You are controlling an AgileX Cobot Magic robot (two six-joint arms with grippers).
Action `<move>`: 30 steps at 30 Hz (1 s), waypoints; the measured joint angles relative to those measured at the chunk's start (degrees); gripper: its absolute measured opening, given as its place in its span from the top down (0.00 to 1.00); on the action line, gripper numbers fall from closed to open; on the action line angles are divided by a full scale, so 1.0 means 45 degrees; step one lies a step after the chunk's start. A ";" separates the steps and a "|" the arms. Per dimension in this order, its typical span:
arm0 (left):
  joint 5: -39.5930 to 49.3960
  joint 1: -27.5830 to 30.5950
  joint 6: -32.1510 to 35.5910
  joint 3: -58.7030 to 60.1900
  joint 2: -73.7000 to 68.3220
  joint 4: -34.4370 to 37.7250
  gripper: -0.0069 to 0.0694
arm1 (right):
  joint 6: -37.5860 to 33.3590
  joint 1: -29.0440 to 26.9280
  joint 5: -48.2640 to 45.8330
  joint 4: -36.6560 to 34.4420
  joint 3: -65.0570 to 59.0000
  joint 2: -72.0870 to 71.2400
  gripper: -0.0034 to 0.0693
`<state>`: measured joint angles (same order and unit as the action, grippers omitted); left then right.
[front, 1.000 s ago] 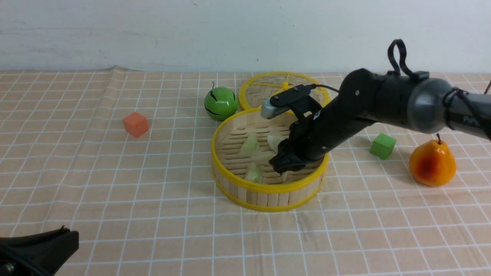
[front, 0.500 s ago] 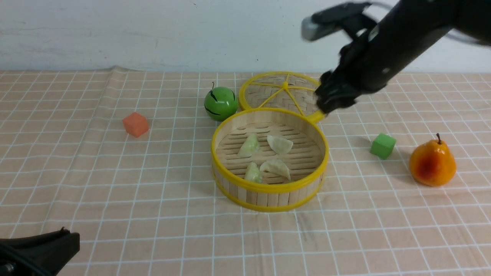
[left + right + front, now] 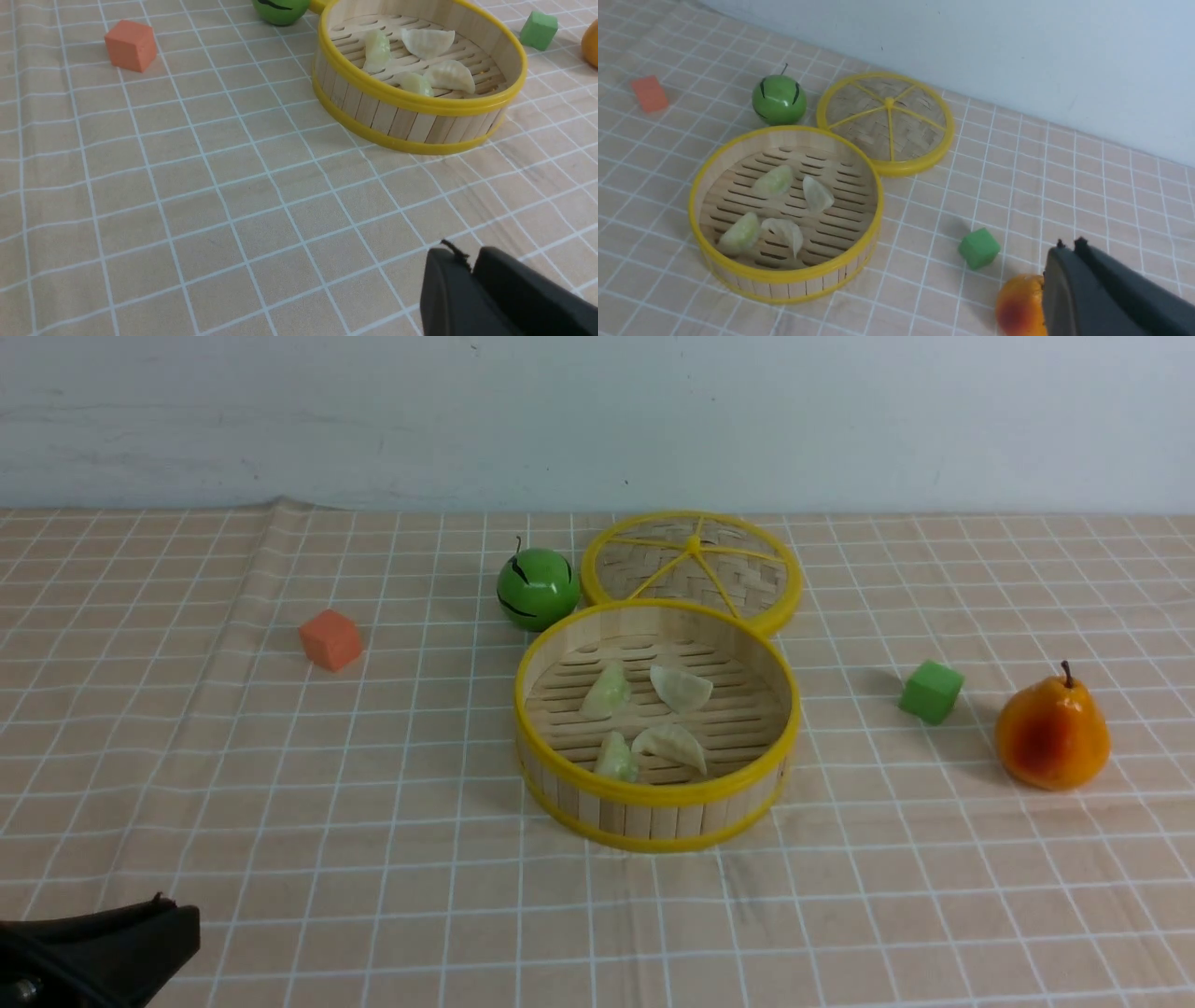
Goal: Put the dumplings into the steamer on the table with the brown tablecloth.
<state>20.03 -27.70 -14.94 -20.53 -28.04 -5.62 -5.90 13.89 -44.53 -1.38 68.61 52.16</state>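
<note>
Now showing all four dumplings (image 3: 681, 688) inside the steamer (image 3: 653, 795) on the counter (image 3: 373, 803), seemingly light, slick and best pinched across the plump middle, with left gripper (image 3: 467, 261) and right gripper (image 3: 1069, 249) both closed, empty.

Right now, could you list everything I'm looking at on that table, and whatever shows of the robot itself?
tablecloth: one, light brown with a white grid, covering the whole table
steamer: one, pale bamboo with yellow rims, middle of the table
dumplings: four, two pale green and two cream-white, on the steamer's floor
lid: one, woven with yellow rim and spokes, flat just behind the steamer
watermelon: one, green with dark stripes, left of the lid
orange cube: one, left of the steamer
green cube: one, right of the steamer
pear: one, orange-yellow, far right
left claw: one, black, shut and empty, near left corner
right claw: one, black, shut and empty, outside the front view
</note>
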 joint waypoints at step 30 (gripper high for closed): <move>0.0037 0.0000 0.0000 0.0013 0.0000 -0.0027 0.79 | -0.0387 -0.0187 1.2523 0.0077 -1.5553 -0.7129 0.96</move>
<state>20.20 -27.70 -14.94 -20.47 -28.04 -5.74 -7.64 13.05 11.82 -1.03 -1.38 20.08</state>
